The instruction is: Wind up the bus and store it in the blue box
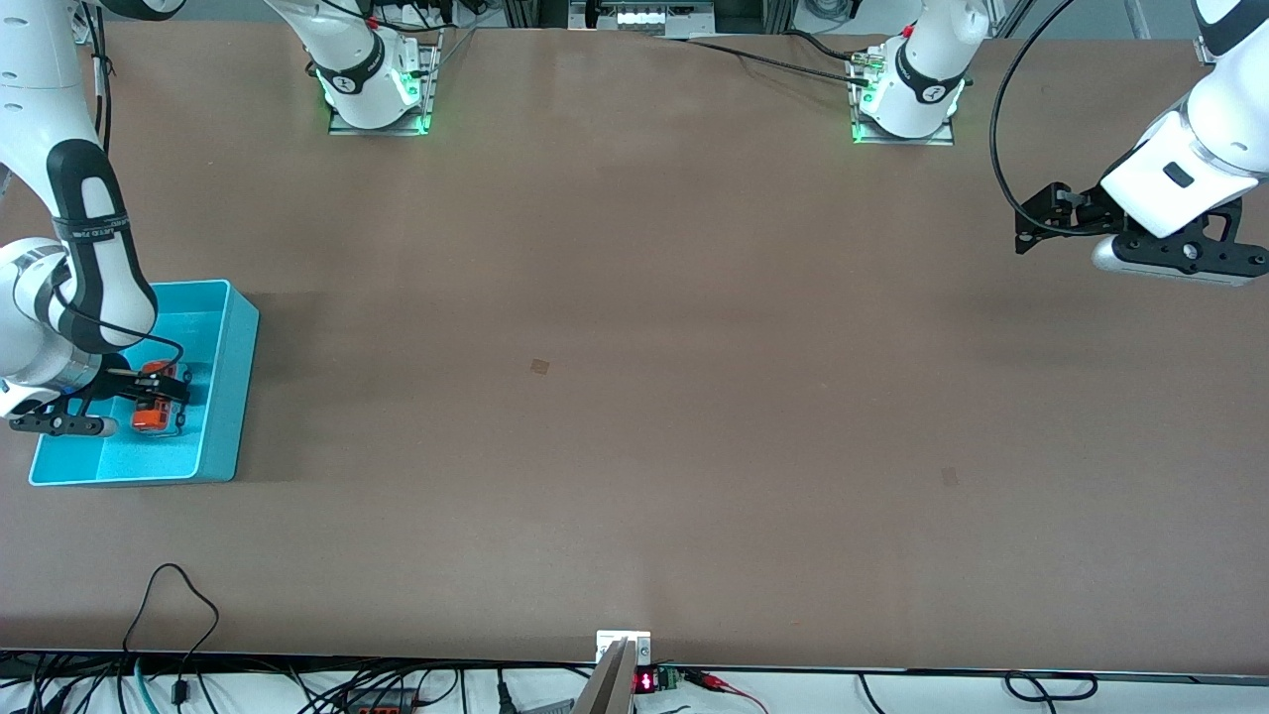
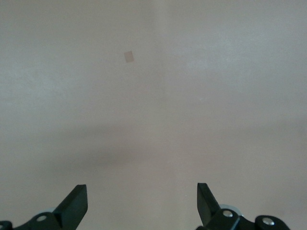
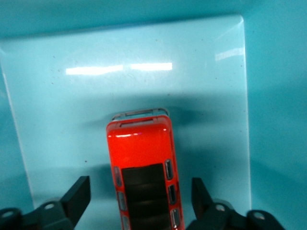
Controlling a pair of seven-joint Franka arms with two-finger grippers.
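Right gripper [image 3: 139,194] down inside the rectangular light-blue plastic box [image 1: 226,397] at the right arm's end of the table; fingers [image 3: 76,196] spread apart, clear of the small orange toy bus with dark roof windows [image 3: 144,172], released. Bus resting on the box floor between the fingers. Left gripper [image 2: 142,203] waiting, raised over bare brown tabletop [image 1: 634,397] at the left arm's end; fingers [image 2: 74,206] wide apart, holding nothing.
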